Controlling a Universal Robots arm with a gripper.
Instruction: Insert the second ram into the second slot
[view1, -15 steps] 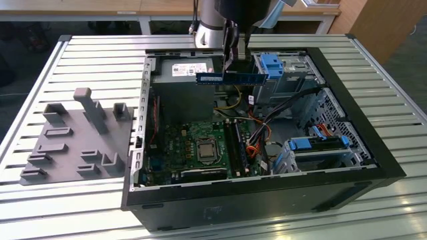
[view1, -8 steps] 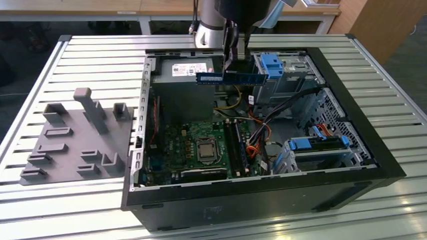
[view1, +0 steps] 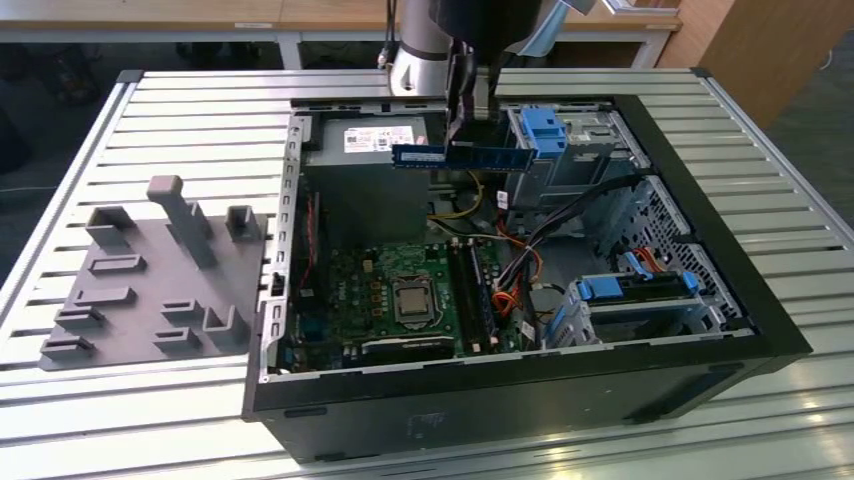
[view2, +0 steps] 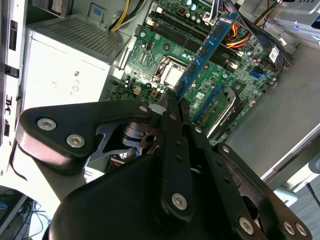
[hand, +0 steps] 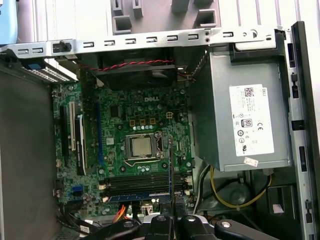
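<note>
**Inspector:** Containers first. What does the case hold?

**Assistant:** The black tower case lies on its side with the panel off, on the slatted metal table. Inside are the green motherboard with its processor socket, a grey power supply, drive cages fitted with blue caddies, and loose cables in red, orange, yellow and black.

**Inspector:** And beside the case?

**Assistant:** A grey moulded fixture with upright posts and pockets, on the table at the exterior view's left.

**Inspector:** Labels?

**Assistant:** A white label on the power supply carries a barcode and printed marks. The stick has a small pale label toward one end, too small to read.

**Inspector:** The memory slots?

**Assistant:** The memory slots run side by side next to the socket. In the second wrist view a blue stick only overlaps them, held above by the gripper.

**Inspector:** The gripper?

**Assistant:** The gripper comes down from above, its fingers drawn in narrow and pinching the second ram by its upper edge. In the exterior view the stick hangs level above the open case, just in front of the power supply. It is well apart from the slots and not seated. In the first wrist view it shows edge-on over the slots.
</note>
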